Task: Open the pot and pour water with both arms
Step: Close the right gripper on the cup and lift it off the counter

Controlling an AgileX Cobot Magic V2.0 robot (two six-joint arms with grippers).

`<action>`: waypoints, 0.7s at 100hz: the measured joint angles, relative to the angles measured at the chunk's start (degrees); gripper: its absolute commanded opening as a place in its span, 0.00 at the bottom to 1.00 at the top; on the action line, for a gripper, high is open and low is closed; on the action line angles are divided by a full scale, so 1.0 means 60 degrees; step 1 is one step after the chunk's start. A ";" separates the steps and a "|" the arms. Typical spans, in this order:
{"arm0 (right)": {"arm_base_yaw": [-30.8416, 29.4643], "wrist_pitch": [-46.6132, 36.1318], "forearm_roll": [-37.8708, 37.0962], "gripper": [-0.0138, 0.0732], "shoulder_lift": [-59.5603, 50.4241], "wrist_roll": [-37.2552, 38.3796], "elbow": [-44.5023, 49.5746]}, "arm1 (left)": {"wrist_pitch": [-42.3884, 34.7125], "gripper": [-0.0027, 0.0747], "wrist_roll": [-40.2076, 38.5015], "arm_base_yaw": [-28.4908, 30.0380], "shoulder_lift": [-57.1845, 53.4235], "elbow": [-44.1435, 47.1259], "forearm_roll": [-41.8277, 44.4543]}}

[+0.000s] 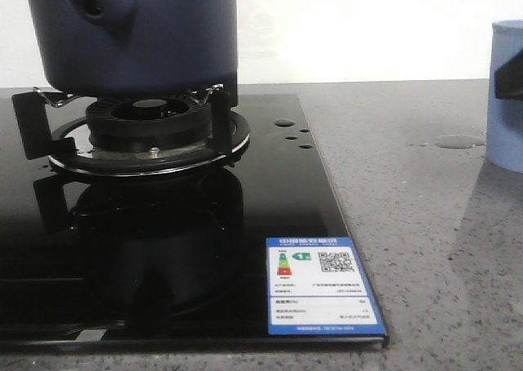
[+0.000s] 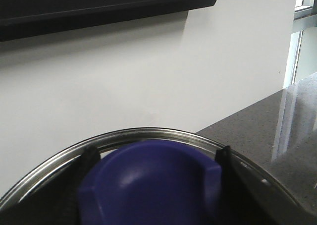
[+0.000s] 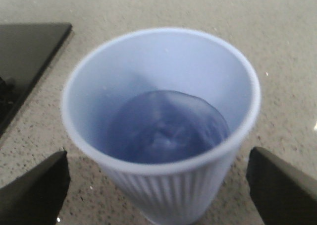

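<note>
Your pot (image 1: 131, 36) sits on the burner grate (image 1: 139, 113) of the black stove (image 1: 270, 191). Left jaws pinch the blue lid knob (image 2: 148, 183) over its steel rim. Right jaws stand spread either side of the light blue cup (image 3: 161, 131), which holds water, not yet gripping. Close unevenly and the light cup could tip, adding to the droplets (image 1: 459, 141) on the counter (image 1: 425, 224).

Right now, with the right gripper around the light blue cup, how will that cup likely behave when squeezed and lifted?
The cup looks thin-walled and ribbed, so probably plastic that flexes under a hard squeeze. It holds water, so tilting risks a spill. The right gripper has fingers apart on either side; the ribs should help grip.
</note>
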 measured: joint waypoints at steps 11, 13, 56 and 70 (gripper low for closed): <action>0.0606 -0.0862 -0.0051 0.91 0.0130 0.0000 0.0000 | 0.0000 0.36 0.0000 0.0000 0.0000 0.0000 -0.0007; 0.0687 -0.1000 -0.0051 0.91 0.0148 0.0000 0.0000 | 0.0000 0.36 0.0000 0.0000 0.0000 0.0000 -0.0007; 0.0940 -0.2610 -0.1734 0.91 0.1558 0.2511 0.0000 | 0.0000 0.36 0.0000 0.0000 0.0000 0.0000 -0.0007; 0.0940 -0.3053 -0.2208 0.91 0.1935 0.3141 0.0000 | 0.0000 0.36 0.0000 0.0000 0.0000 0.0000 -0.0007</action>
